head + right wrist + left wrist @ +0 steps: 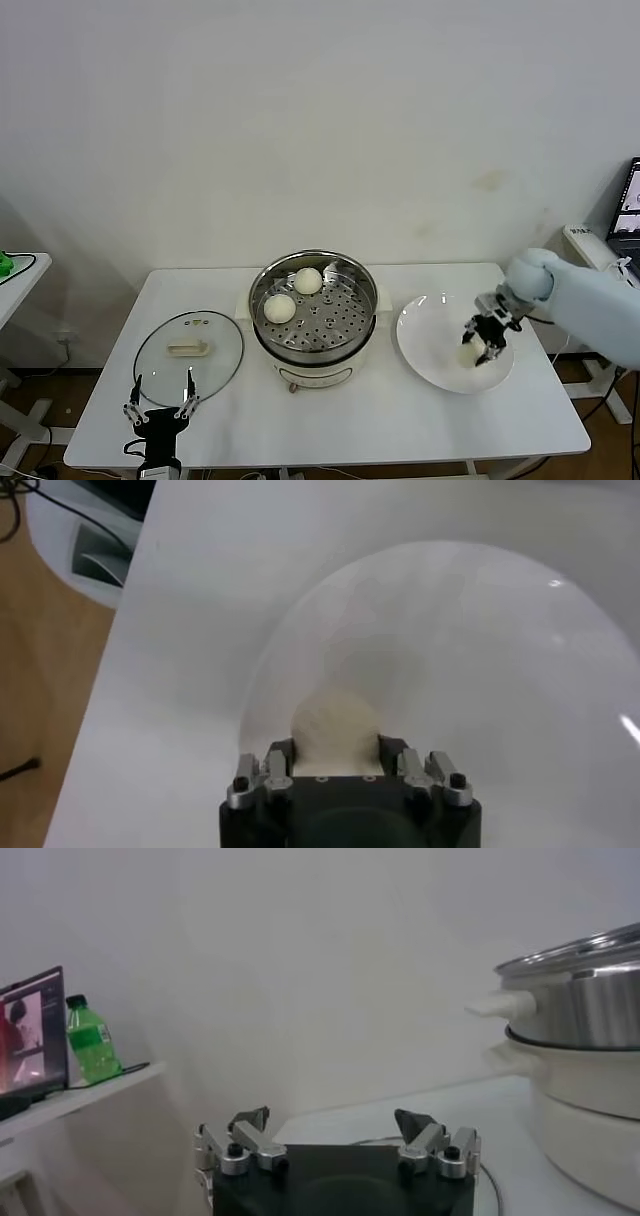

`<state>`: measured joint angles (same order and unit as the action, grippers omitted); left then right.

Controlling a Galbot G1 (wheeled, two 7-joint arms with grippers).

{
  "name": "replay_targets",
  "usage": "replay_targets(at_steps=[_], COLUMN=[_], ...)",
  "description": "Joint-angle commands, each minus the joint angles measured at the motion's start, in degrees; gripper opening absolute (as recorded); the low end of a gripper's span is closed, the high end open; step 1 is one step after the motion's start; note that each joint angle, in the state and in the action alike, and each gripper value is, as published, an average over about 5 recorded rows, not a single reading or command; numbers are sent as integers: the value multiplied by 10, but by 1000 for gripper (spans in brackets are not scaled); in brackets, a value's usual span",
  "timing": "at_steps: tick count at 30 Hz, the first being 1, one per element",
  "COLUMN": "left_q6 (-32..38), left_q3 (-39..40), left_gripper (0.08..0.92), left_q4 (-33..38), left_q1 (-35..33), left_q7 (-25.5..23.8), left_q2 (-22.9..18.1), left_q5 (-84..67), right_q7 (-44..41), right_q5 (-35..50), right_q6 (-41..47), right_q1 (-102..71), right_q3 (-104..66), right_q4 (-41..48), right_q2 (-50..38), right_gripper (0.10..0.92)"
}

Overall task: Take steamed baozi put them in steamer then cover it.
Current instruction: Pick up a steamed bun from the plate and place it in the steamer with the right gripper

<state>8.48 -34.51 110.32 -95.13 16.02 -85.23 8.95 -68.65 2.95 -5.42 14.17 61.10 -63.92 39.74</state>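
Baozi (467,355) sitting on the white plate (425,330), pinched by the right end effector (482,345)

Steamer (315,305) lying toward the robot's left of that grip, two buns already inside; left end effector (160,405) idling spread by the cover (188,348), farther from this bun.

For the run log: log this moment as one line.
phase: picking bun | right end effector: shut on bun on plate | left end effector: open, idle near lid | steamer: two buns inside, uncovered

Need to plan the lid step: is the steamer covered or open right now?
Open. The steamer shows its perforated tray with two baozi inside, and the cover lies flat on the table to its left.
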Motion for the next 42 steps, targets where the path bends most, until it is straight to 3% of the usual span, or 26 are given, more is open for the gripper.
replay_targets(at_steps=[1,11,22,42], left_q6=[1,0,-2,-2], left_q3=[1,-5,-23,-33], left_gripper=[823,823,823,823], left_q4=[2,8,15,11], left_q1=[0,1,2,3], left_q7=[0,0,0,1], left_q2=[1,1,-4,-15], left_q5=[-1,-8,-23,-22], right_q7=[-2,11,47,78], right_q5=[52,99,100,-75], right_q6=[-9,-14,-17,-159], right_q1=[170,298,265,196], right_q3=[34,80,100,123], right_q4=[31,14,-89,-186], right_q2=[53,198,309,301], right_gripper=[534,535,535,544])
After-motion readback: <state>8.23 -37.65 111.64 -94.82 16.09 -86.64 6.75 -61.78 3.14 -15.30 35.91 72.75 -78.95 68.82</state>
